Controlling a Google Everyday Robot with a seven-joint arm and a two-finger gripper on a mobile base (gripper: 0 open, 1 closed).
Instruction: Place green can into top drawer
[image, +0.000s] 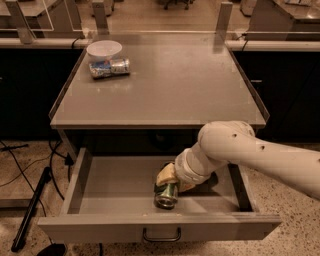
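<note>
I see the gripper inside the open top drawer, right of its centre, jaws clamped on the green can. I'm holding the can low to the drawer floor, so I expect a short, gentle drop.

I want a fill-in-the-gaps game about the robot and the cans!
1. The wide grey top drawer is pulled ____.
2. The robot's claw holds the small shiny green can inside the ____.
3. On the grey tabletop, the blue-and-white silver can lies on its side next to a white ____.

Missing words: open; drawer; bowl.
</note>
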